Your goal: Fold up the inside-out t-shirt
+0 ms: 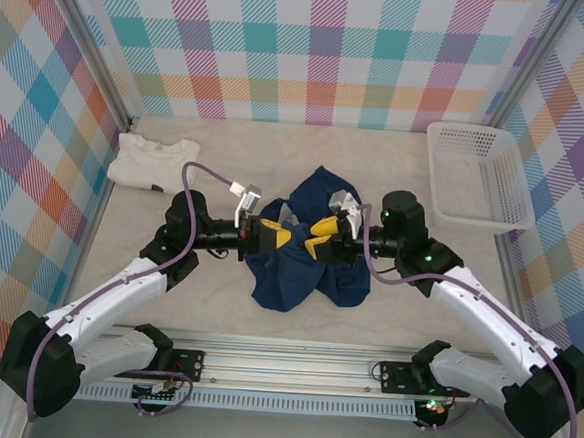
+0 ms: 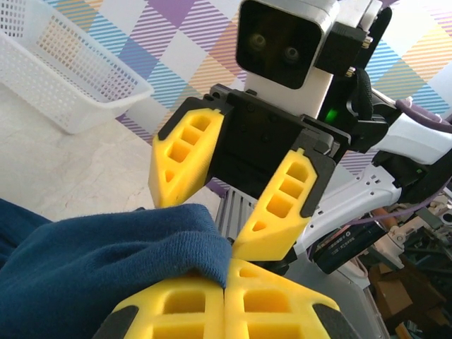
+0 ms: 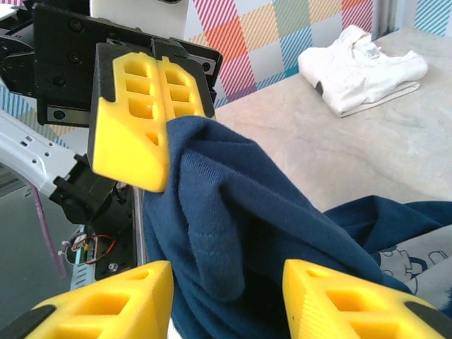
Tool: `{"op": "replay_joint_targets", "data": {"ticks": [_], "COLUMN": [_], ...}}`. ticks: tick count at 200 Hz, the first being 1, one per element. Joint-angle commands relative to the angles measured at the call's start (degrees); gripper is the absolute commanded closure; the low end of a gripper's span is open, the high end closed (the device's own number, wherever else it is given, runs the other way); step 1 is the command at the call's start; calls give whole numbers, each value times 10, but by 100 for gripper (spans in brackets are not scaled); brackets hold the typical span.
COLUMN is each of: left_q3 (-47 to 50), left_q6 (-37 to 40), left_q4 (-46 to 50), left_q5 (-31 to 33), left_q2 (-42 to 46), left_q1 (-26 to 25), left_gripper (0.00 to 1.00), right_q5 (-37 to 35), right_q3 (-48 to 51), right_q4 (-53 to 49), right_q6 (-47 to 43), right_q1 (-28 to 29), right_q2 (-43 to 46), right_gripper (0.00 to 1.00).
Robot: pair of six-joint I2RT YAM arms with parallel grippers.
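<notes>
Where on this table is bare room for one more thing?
Free: the back strip between the cream-white folded shirt and the white plastic mesh basket; the front patch between the dark navy blue cloth t-shirt and the metal rail. Crowded: the centre, where the left tool and the right tool meet.

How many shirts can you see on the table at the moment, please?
2. The navy t-shirt is bunched at the middle of the table, one part pinched in the left gripper. The cream-white folded shirt lies at the far-left corner. More could hide under the navy cloth.
</notes>
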State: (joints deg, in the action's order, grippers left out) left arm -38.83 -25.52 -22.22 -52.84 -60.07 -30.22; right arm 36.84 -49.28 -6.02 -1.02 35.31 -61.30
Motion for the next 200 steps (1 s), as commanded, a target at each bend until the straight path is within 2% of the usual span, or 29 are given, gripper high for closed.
{"op": "replay_joint_targets", "data": {"ticks": [1, 10, 25, 33, 58, 76, 90, 106, 125, 159, 200], "left_q3": [-14, -14, -14, -13, -13, -16, -21, -27, -31, -48, -68], "left_q6": [18, 21, 24, 25, 31, 45, 77, 110, 123, 159, 202], "left_q4": [5, 11, 16, 19, 27, 49, 103, 164, 199, 256, 261], "left_q5": [5, 7, 8, 9, 16, 29, 75, 138, 180, 229, 262], "left_q2": [18, 21, 25, 27, 27, 25, 27, 32, 48, 90, 101], "left_q1": [5, 6, 5, 6, 5, 6, 5, 5, 4, -24, -85], "left_gripper": [100, 100, 100, 100, 100, 100, 100, 77, 57, 40, 25], "right_q5": [41, 47, 48, 47, 68, 73, 68, 71, 75, 64, 81], "right_q3": [-22, -22, -21, -20, -20, -32, -51, -78, -103, -147, -186], "right_q4": [17, 17, 14, 13, 26, 20, -2, -36, -65, -114, -149], "right_q6": [-14, -12, -10, -10, 5, 12, 10, 10, 20, 45, 74], "right_q1": [5, 5, 6, 6, 6, 6, 6, 6, 6, 7, 7], "right_q2": [-17, -21, -24, -25, -24, -18, -12, -14, -27, -52, -84], "right_gripper": [63, 69, 70, 74, 100, 100, 100, 100, 100, 100, 100]}}
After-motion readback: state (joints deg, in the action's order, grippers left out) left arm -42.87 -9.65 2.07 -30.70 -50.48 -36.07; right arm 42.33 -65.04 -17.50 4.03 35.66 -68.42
